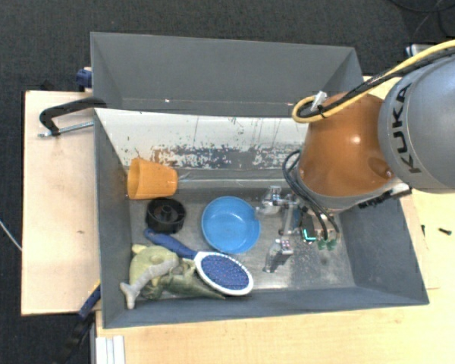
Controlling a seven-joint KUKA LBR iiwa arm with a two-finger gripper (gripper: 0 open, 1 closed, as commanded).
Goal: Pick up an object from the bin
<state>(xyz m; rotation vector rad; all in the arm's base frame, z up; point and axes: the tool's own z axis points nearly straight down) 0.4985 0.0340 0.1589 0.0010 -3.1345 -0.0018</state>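
As I read the bin [379,268] from its left wall, orange cup [152,179]: one, on its side, up and left of the blue bowl [230,224].
Soft toy [153,268]: one, greyish-green and fish-like, down and left of the bowl, touching the brush.
Black round cap [165,214]: one, just left of the bowl.
Brush [226,272]: one, with a blue handle and an oval white head with blue bristles, just below the bowl.
Blue bowl: one, mouth up; it is the thing nearest the gripper.
Gripper [282,237]: just right of the bowl, low over bare floor; I see nothing held in it.
Jaws: I cannot tell whether they are apart or together, because the orange cover [341,154] and wrist cabling crowd them.
Count: five things, one of each.
Step in hand: closing on a target, by my judgement, and nothing is grasped yet.
Doing it well: I would slide toward the bowl and straddle its right rim — one jaw inside, one outside. I would come straight down and keep clear of the brush head.
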